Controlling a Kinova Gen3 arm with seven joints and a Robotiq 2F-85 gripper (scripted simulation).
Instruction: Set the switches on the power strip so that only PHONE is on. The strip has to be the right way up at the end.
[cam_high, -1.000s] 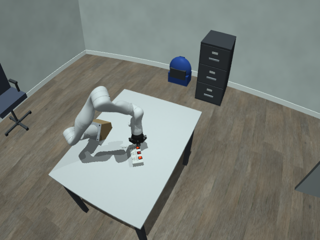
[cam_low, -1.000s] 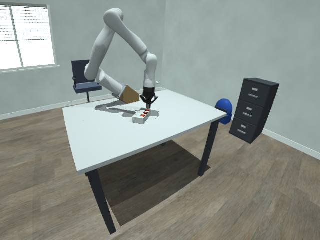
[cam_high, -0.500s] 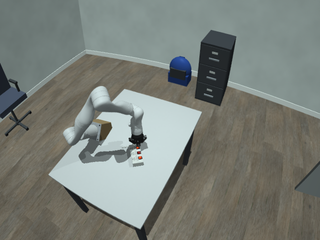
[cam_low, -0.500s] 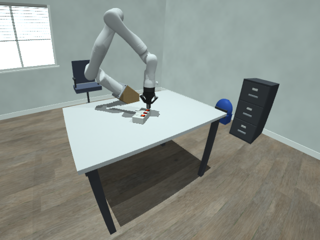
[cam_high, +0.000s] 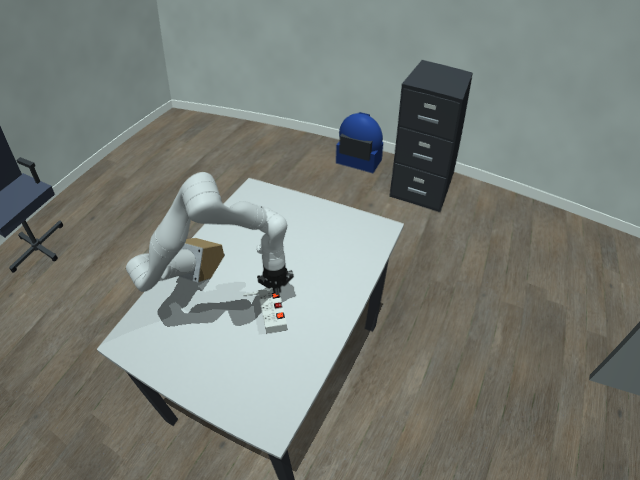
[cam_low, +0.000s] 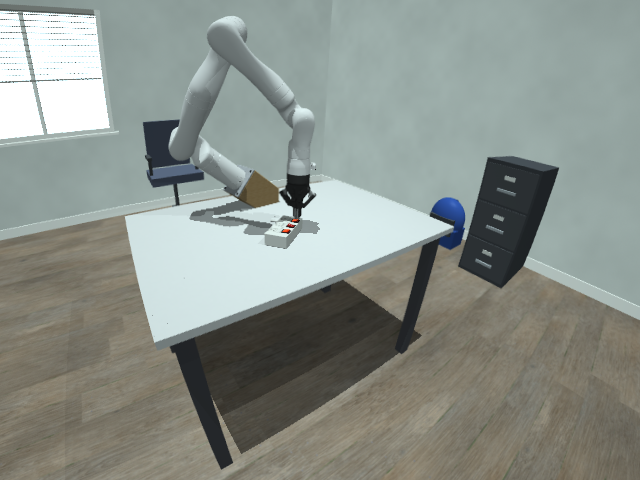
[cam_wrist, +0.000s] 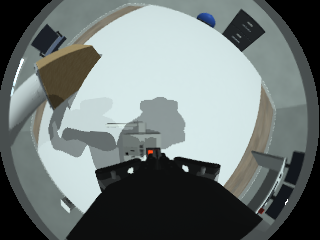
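A white power strip (cam_high: 273, 311) lies face up on the grey-white table (cam_high: 258, 304), with three red-lit switches along its top. It also shows in the exterior view (cam_low: 284, 231). My gripper (cam_high: 275, 290) points straight down with its fingers shut and empty, its tips at the strip's far end over the end switch (cam_high: 276, 295). In the exterior view the fingertips (cam_low: 296, 215) sit right above that switch. In the wrist view the strip (cam_wrist: 142, 143) lies just ahead of the fingers, with one red switch (cam_wrist: 152, 152) at the fingertips. The labels are too small to read.
A tan box-shaped arm base (cam_high: 205, 258) stands on the table behind the strip. A black filing cabinet (cam_high: 430, 135) and a blue bin (cam_high: 360, 141) stand on the floor beyond the table. An office chair (cam_high: 20, 206) is at the far left.
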